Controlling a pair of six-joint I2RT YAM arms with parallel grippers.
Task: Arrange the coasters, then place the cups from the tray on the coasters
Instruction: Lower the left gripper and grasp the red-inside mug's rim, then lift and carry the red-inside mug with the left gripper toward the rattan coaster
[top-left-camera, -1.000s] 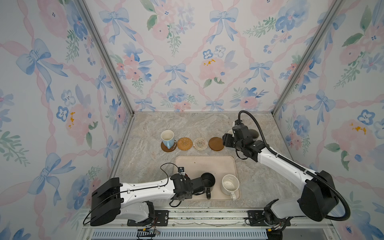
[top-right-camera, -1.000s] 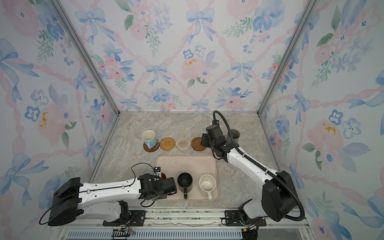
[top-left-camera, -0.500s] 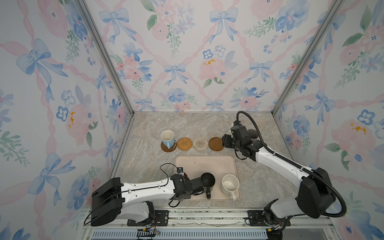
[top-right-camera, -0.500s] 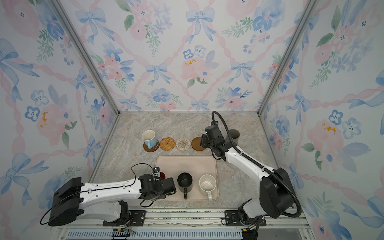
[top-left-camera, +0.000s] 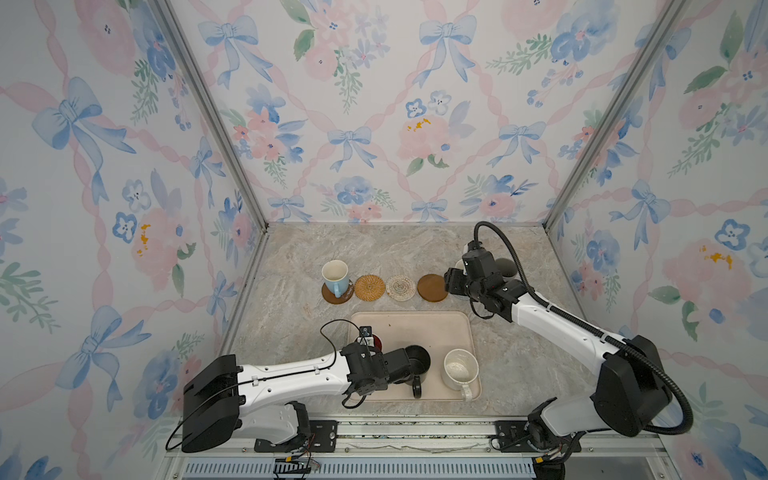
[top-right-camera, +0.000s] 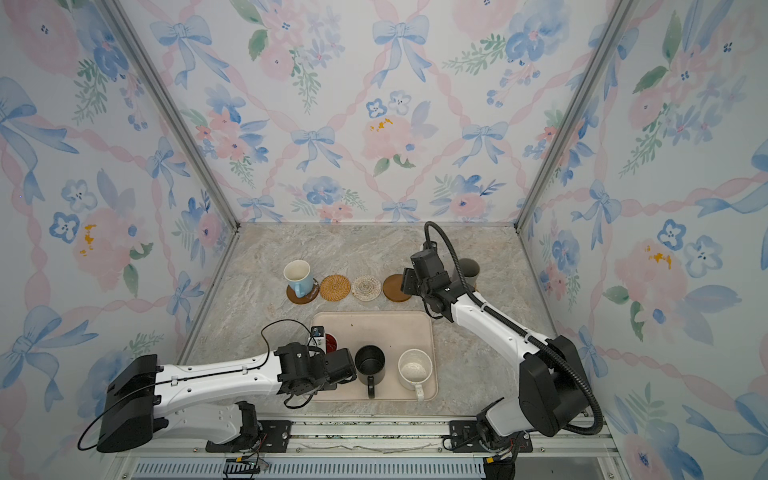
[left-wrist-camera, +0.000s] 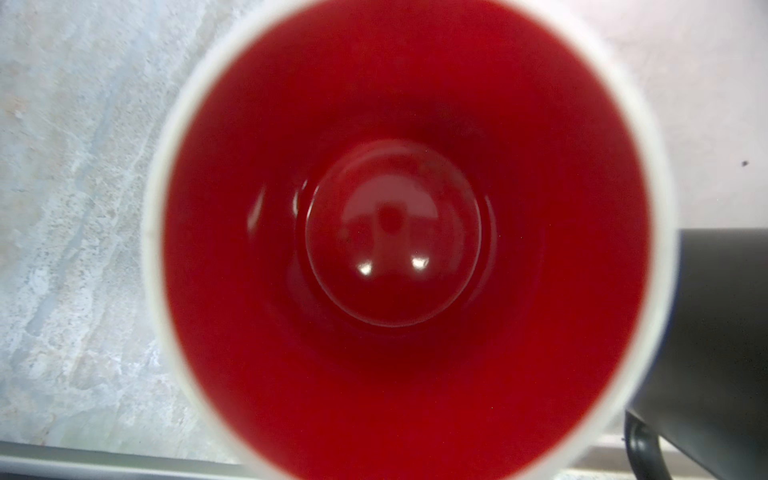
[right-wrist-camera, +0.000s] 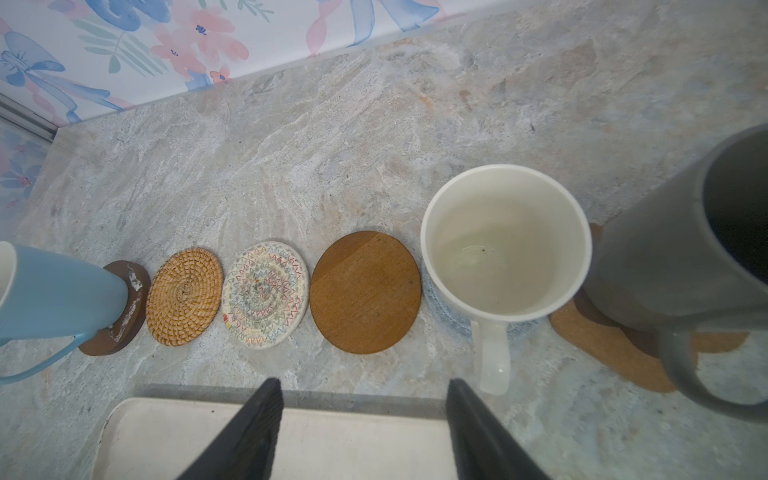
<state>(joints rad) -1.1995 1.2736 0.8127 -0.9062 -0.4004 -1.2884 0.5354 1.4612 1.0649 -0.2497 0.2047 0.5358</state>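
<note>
Looking down my left wrist view, I saw the left gripper (top-left-camera: 409, 368) clenched on the red-lined mug (left-wrist-camera: 407, 249) just above the tray (top-left-camera: 415, 328); my right gripper (right-wrist-camera: 365, 415) hung released before the cream mug (right-wrist-camera: 505, 245).

Three floral wallpaper walls (top-left-camera: 374, 124) with blue bows and pink ribbons, metal corner posts (top-left-camera: 208, 112), marbled beige stone tabletop (top-left-camera: 374, 249), soft even light

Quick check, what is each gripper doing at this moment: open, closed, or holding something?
Left gripper: closed on the red-inside mug, which is being lifted just above the tray.
Right gripper: open, holding nothing.
</note>
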